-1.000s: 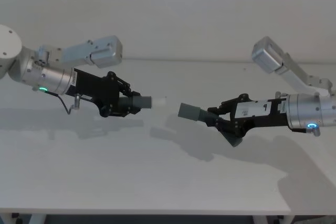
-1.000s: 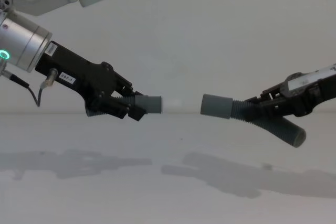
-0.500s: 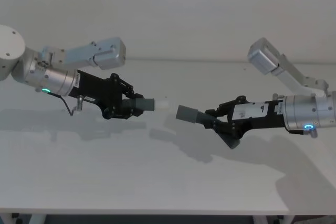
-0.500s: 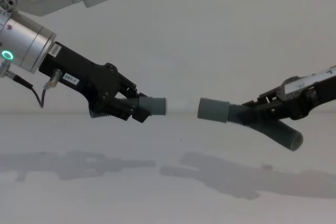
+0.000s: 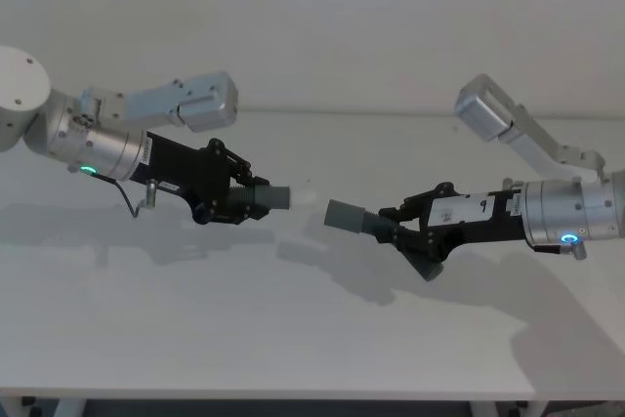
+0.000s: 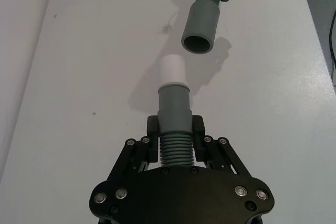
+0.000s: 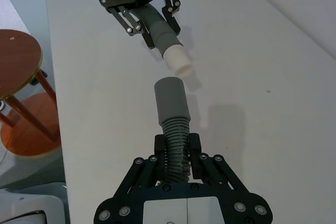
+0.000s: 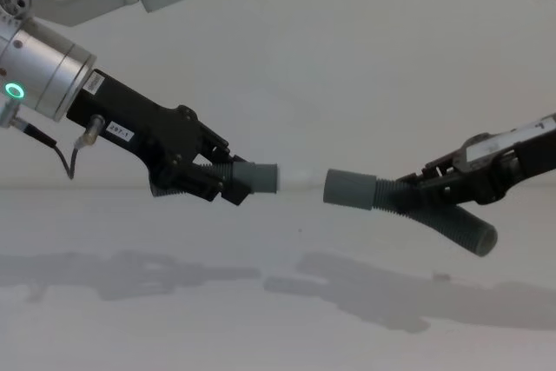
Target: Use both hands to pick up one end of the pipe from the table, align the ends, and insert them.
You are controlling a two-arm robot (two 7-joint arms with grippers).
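Note:
Both pipe pieces hang above the white table (image 5: pixel 293 339). My left gripper (image 5: pixel 239 202) is shut on the ribbed part of one dark grey pipe piece (image 5: pixel 275 198), whose white inner tip (image 8: pixel 295 178) points right. My right gripper (image 5: pixel 395 227) is shut on the other pipe piece (image 5: pixel 344 216), its open collar facing left and its curved tail (image 8: pixel 469 234) hanging down. In the left wrist view the white tip (image 6: pixel 172 69) sits a short gap from the open collar (image 6: pixel 201 27), slightly off its axis. The right wrist view shows the collar (image 7: pixel 170 100) just short of the tip (image 7: pixel 179 61).
A round wooden stool (image 7: pixel 16 61) stands on the floor beside the table's end. The table's front edge (image 5: pixel 293 396) runs below both arms. Shadows of both arms lie on the surface beneath them.
Both grippers have moved toward each other with their pipe pieces, and the gap between the white tip and the open collar has narrowed. Both grips are unchanged.

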